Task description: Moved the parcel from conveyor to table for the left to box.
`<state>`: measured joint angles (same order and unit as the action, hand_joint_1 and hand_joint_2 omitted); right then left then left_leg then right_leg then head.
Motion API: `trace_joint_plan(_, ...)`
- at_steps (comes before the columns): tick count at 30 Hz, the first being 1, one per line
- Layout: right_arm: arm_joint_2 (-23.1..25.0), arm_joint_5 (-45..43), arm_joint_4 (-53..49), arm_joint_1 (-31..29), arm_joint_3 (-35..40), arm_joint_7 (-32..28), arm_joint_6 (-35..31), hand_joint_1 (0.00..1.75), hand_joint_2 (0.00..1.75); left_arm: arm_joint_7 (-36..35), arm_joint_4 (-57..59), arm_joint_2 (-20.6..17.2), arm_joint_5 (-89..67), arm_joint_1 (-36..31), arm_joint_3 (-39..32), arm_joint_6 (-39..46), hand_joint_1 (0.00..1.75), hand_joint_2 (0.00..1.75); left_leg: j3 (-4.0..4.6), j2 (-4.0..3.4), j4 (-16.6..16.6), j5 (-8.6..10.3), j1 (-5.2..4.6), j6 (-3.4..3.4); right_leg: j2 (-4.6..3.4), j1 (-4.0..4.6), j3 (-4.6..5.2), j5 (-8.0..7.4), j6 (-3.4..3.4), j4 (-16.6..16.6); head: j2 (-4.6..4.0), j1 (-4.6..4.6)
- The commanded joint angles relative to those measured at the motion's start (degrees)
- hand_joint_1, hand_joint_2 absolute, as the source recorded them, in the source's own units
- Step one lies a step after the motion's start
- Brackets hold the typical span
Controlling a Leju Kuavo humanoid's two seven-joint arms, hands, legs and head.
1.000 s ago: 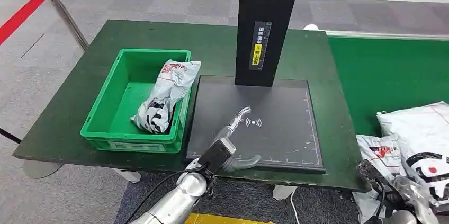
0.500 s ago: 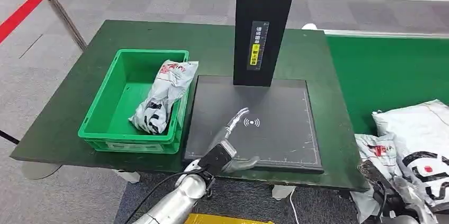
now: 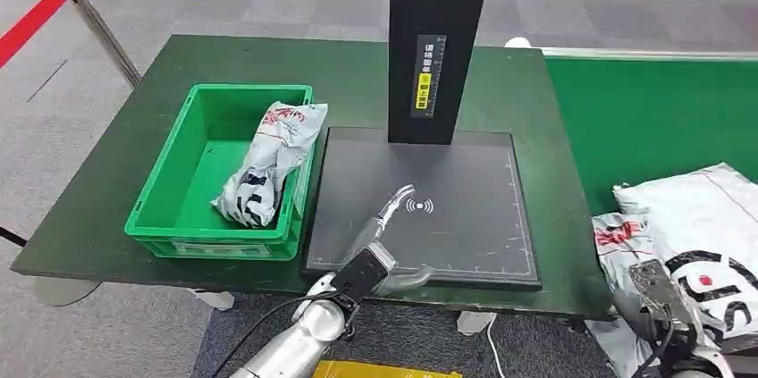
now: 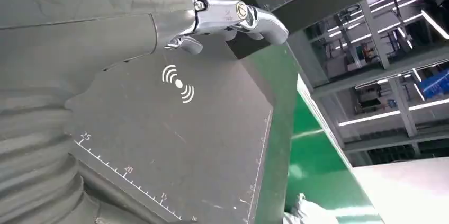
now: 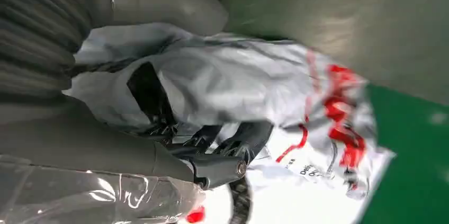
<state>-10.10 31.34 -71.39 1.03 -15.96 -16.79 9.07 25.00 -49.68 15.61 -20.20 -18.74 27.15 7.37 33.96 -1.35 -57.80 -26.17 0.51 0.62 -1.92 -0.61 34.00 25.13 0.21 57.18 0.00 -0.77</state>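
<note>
The right hand (image 5: 212, 150) grips a soft, crinkly grey poly-mailer parcel (image 5: 233, 86), probably light and slippery, best bunched mid-body; the left hand (image 3: 389, 239) rests open.

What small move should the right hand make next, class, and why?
Probably lift the parcel and carry it toward the black pad. The right hand already has its fingers around the parcel at the conveyor, and the left hand waits open over the pad.

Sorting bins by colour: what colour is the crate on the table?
Green crate, clearest in the head view.
</note>
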Motion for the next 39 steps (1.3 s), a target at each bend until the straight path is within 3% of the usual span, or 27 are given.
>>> trace_joint_plan(1,5.03,-2.9,-6.16,-0.98,-3.25,-0.45,1.41,1.75,1.75,-0.65,0.31,-1.24,-0.37,1.03,-0.23,0.09,0.0,1.75,-0.04,0.15,0.12,0.04,-0.02,0.02,0.21,0.0,-0.07,0.03,-0.04,-0.07,0.0,0.0)
trace_joint_plan(9,5.85,-8.13,-10.87,0.23,-4.53,-1.98,2.26,1.75,1.75,-1.03,-0.12,-1.19,-1.2,1.49,-0.95,0.15,0.0,1.75,-0.02,0.29,0.06,0.03,-0.05,-0.04,0.34,0.0,-0.08,0.07,0.04,-0.03,0.0,0.0)
trace_joint_plan(14,5.66,-8.64,-11.64,-0.21,-4.6,-2.03,2.51,1.75,1.75,-1.01,-0.02,-1.27,-1.18,1.5,-1.2,0.07,0.0,1.75,-0.49,0.78,0.25,0.14,-0.06,-0.15,0.92,-0.04,-0.24,0.15,0.09,-0.23,0.0,0.0)
trace_joint_plan(18,5.76,-8.98,-12.15,-0.47,-4.51,-2.34,2.56,1.75,1.75,-0.94,0.12,-1.31,-1.17,1.47,-1.26,0.11,0.0,1.75,-0.38,0.87,0.11,0.2,-0.18,-0.27,1.03,-0.18,-0.16,0.15,0.15,-0.1,0.0,0.0)
trace_joint_plan(39,6.41,-13.68,-17.07,-5.2,-0.96,-1.89,-0.48,1.75,1.75,-0.4,0.45,-1.47,-1.11,1.5,-1.01,0.54,0.0,1.75,-0.23,1.02,0.06,0.21,-0.28,-0.34,1.15,-0.27,-0.09,0.17,0.25,-0.06,0.0,0.0)
